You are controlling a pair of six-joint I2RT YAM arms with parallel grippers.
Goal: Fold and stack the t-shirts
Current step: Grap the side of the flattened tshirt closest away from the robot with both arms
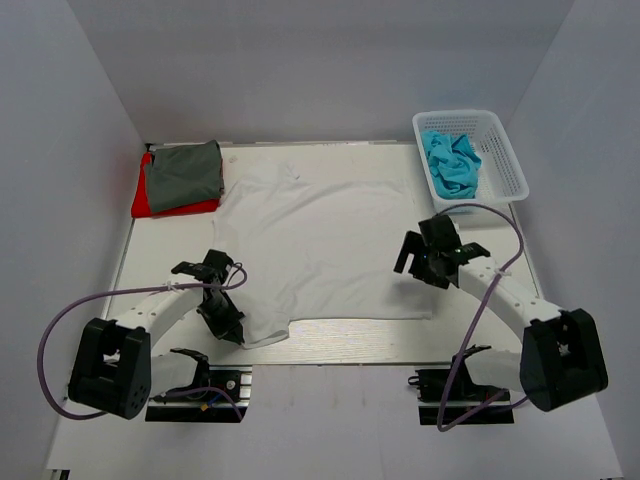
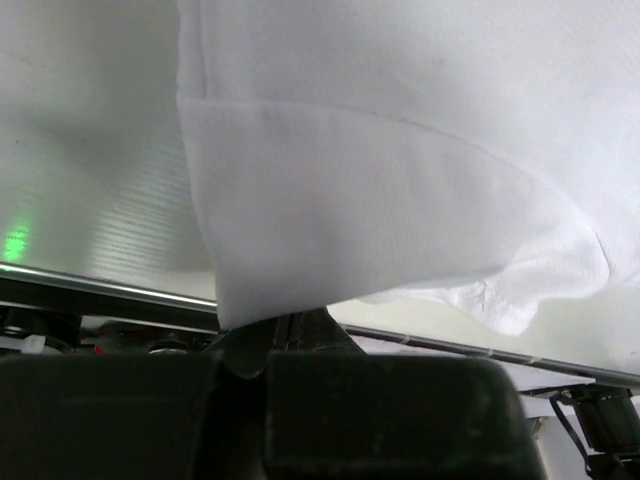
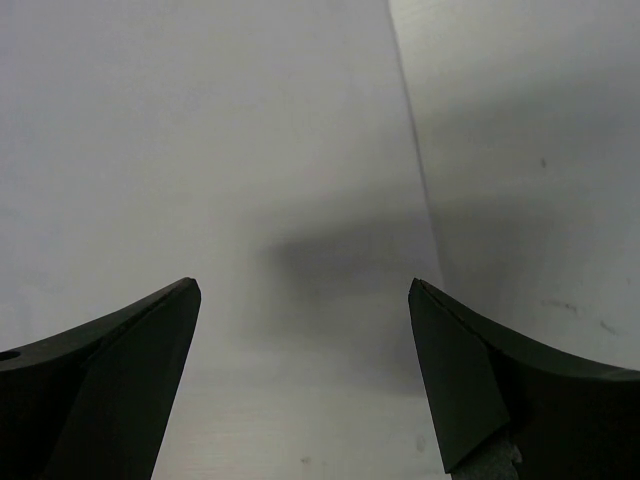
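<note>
Pale grey walls close in a white worktop (image 1: 170,255), and a white short-sleeved cloth t-shirt (image 1: 320,235) lies spread flat across its middle, collar toward the left and hem toward the right. Everything else is placed from this white t-shirt.

Off its far-left shoulder, a folded dark grey cloth t-shirt (image 1: 185,175) lies on top of a folded red cloth t-shirt (image 1: 142,200). The red t-shirt shows only along the left and near sides of the dark grey t-shirt. Off the far-right hem corner stands a white plastic mesh basket (image 1: 508,160) with crumpled turquoise-blue cloth t-shirts (image 1: 450,165) inside; how many turquoise-blue t-shirts there are cannot be told.

At the white t-shirt's near-left sleeve, the left fingers (image 1: 231,330) are pressed shut on the cloth. The left wrist view shows the sleeve edge running down into the closed black fingers, and the fabric beside them puckers into a loose fold.

At the shirt's right edge, about midway along its side, the right fingers (image 3: 115,385) stand spread wide with nothing between them. The right wrist view shows only plain pale surface beneath them, and they do not touch the cloth.
</note>
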